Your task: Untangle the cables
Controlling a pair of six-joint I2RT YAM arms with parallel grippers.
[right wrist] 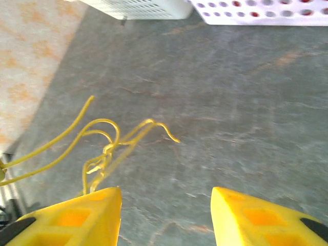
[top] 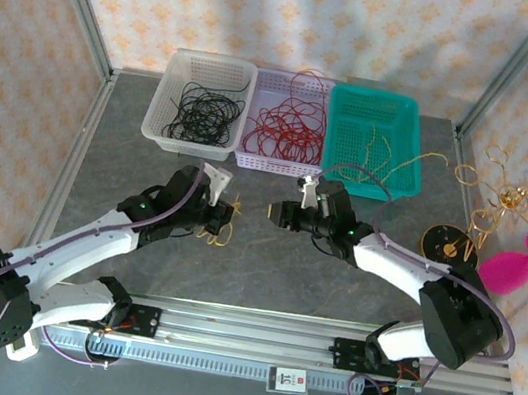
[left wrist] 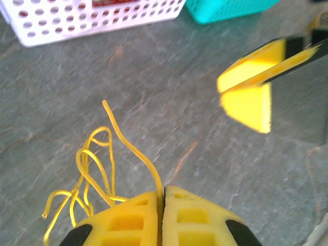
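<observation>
Yellow cables (left wrist: 97, 164), thin and limp, sit in a small looped knot in front of the lilac basket (top: 271, 165), and your left gripper (left wrist: 163, 197) is clamped on one strand whose free end pokes out past the jaws. They look light and springy, so take a loose end clear of the knot with your right gripper (right wrist: 166, 207), which hangs empty and part-open, also in front of that basket. How the loops cross is hard to read, and the bunch's near side is cut off behind the clamped gripper.
</observation>
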